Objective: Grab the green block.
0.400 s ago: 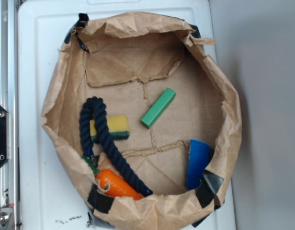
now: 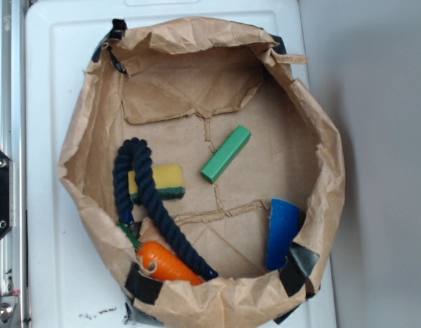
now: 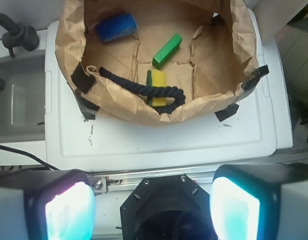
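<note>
Brown paper is folded into a walled basin (image 2: 320, 137) on a white worktop (image 2: 46, 82), seemingly to keep loose items corralled. From the left of the exterior view, a navy rope (image 2: 145, 198) is draped over a sponge (image 2: 161, 181), with a carrot (image 2: 166, 263) below. The green block (image 2: 226, 154) lies alone near the middle of the paper floor, apart from everything else. Its long axis runs diagonally, lower-left to upper-right, lying flat. A blue piece (image 2: 282, 232) rests against the right wall. In the wrist view, the end effector (image 3: 151, 205) is seen with fingers (image 3: 234, 205) spread wide, empty, well back from the basin. An approach is judged not yet begun.
</note>
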